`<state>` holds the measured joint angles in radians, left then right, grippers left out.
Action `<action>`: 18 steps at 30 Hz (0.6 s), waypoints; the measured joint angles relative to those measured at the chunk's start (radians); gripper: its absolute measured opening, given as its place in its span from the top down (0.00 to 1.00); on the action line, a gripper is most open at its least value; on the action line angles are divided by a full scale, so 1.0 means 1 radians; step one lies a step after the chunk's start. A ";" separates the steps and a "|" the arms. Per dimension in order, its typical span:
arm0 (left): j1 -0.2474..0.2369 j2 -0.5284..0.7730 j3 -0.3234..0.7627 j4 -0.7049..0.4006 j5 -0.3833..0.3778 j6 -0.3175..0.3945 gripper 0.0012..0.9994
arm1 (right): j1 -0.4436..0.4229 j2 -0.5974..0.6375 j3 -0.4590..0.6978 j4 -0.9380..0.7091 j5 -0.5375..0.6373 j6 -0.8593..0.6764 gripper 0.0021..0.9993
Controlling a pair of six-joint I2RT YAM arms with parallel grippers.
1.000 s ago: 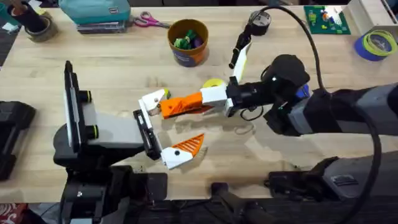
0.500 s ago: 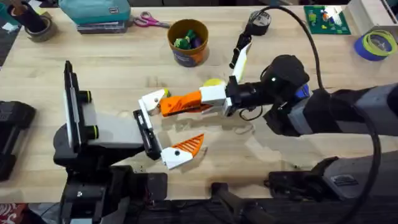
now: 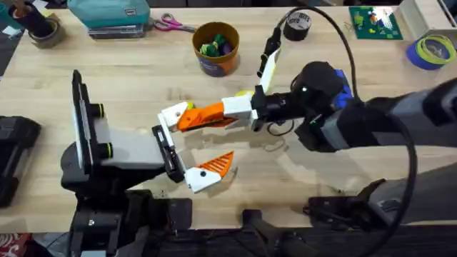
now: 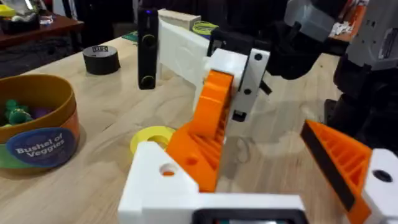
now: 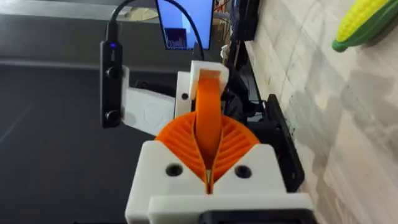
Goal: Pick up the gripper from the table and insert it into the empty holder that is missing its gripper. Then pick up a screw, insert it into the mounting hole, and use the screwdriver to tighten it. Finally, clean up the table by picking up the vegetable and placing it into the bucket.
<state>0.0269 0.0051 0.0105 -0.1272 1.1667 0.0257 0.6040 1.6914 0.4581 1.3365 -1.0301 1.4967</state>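
The gripper, a loose orange wedge, is pinched in my right gripper, whose orange pads are shut on it. Its far end touches the white holder on my left arm's far jaw. In the left wrist view the wedge meets the holder beside its mounting hole. My left gripper is open, and its near finger carries an orange tip. The vegetable lies on the table. The bucket stands at the back. The screw is out of view. A blue patch shows behind my right wrist; I cannot tell if it is the screwdriver.
A flat yellow disc lies just beyond the holder. Along the back edge lie scissors, a black tape roll, a teal case, a green board and blue and yellow tape rolls.
My right gripper has carried the orange wedge a little left and farther back, pressing it closer against the holder. The left arm has stayed still.
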 joint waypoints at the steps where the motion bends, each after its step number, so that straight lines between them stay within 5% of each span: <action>1: 0.000 0.000 0.000 0.000 0.000 0.000 0.01 | 0.002 0.009 0.008 0.002 -0.002 0.000 0.99; 18: 0.002 0.000 0.000 0.000 -0.004 -0.001 0.01 | 0.025 0.084 0.098 -0.003 -0.021 0.015 0.99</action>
<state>0.0285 0.0055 0.0105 -0.1268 1.1629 0.0250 0.6292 1.7750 0.5564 1.3332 -1.0509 1.5116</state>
